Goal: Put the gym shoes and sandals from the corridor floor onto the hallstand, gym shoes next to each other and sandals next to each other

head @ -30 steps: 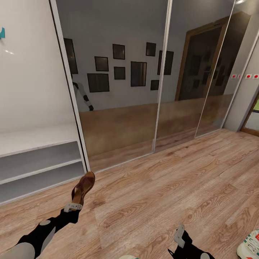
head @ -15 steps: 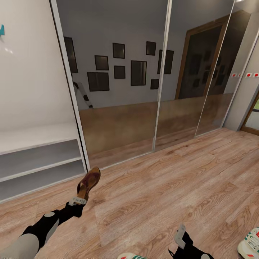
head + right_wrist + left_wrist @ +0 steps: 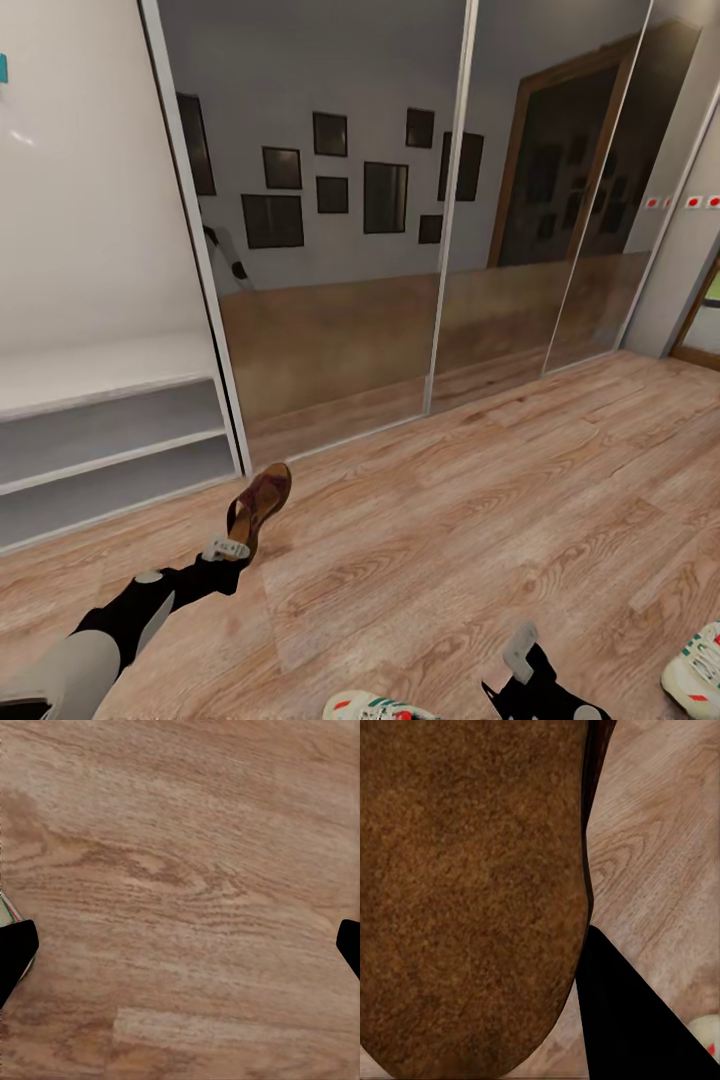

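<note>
Sandal, flat brown, maroon-strapped (image 3: 258,505): pinched in your left gripper (image 3: 228,548) fingers, beyond their tips, unracked.
Right gripper (image 3: 522,655): fingers spread, empty.
Pale grey hallstand (image 3: 100,425): no shoes visible.

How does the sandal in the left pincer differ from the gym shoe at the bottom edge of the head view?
The sandal is brown, flat and slim; the gym shoe is white with green and red-orange marks and bulkier. The sandal is held off the corridor floor by the left pincer, toe pointing up and away; the gym shoe lies on the floor, ungripped and cut off by the frame edge. Neither is on the hallstand yet.
</note>
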Available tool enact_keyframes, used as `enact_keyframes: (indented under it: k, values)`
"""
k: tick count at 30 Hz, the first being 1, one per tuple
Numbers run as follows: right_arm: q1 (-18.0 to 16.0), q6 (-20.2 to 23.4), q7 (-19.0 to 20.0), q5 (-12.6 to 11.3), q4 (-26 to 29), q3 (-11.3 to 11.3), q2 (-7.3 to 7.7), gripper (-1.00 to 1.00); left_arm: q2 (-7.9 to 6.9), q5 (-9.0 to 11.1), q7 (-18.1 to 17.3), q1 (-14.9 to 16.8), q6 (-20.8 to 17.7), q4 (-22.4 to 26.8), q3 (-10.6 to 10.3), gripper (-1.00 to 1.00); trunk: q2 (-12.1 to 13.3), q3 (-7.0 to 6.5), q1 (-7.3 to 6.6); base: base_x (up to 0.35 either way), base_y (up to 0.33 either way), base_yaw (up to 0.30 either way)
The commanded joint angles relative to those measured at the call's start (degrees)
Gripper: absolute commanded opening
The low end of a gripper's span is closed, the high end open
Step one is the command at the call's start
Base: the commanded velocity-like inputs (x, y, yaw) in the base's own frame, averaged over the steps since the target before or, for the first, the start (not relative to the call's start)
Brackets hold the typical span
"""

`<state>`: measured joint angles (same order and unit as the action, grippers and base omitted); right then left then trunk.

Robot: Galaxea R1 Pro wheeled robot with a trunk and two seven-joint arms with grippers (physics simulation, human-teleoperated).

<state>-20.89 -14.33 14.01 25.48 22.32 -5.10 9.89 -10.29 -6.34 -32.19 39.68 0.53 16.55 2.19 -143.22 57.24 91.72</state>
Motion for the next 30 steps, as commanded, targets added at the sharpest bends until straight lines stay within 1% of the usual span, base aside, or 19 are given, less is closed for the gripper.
enact_keyframes:
  k: [1, 30]
  values:
    - [0.0, -0.2, 0.0, 0.4, 0.0, -0.1, 0.04, 1.00, 0.01, -0.7, -0.2, 0.0, 0.2, 0.1, 0.3, -1.00, 0.0, 0.31, 0.01, 0.000, 0.000, 0.000]
    - [0.0, -0.3, 0.1, 0.8, -0.1, 0.1, 0.21, 1.00, 0.08, -0.6, -0.3, 0.0, 0.0, 0.0, 0.3, -1.00, -0.4, 9.20, 0.76, 0.000, 0.000, 0.000]
